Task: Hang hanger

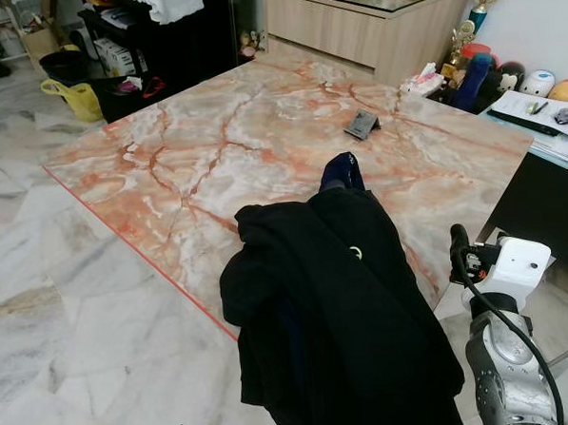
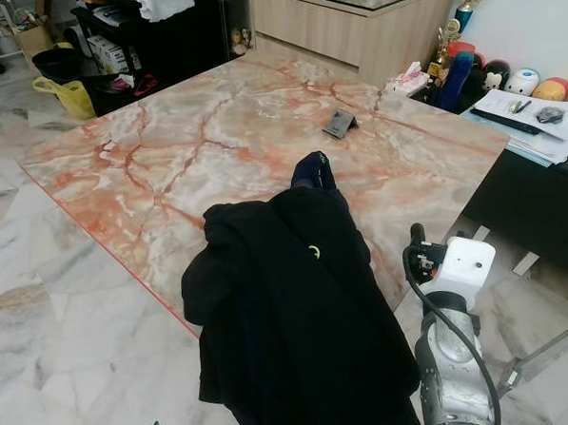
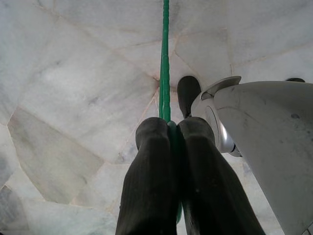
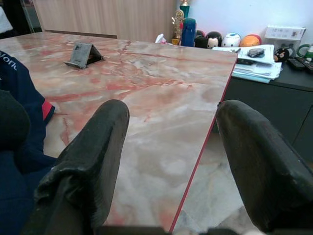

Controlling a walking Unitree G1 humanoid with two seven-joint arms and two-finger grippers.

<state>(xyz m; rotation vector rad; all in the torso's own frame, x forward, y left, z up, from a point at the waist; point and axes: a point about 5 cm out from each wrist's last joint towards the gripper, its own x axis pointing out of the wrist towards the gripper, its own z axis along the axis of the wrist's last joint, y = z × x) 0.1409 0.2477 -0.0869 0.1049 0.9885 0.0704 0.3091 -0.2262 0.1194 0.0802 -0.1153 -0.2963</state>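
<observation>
One marble surface (image 1: 214, 149), centre of the frame. One pile of dark garments (image 1: 337, 314), lower centre, draped over the near edge. One small grey stand (image 1: 361, 125), upper centre right on the marble. One green hanger (image 3: 165, 63), a thin rod in the left wrist view. One yellow bag (image 1: 73, 98), upper left on the floor. One stack of papers (image 1: 546, 127), far right. Two tools: left tool (image 3: 172, 142), right tool (image 4: 171, 161).
</observation>
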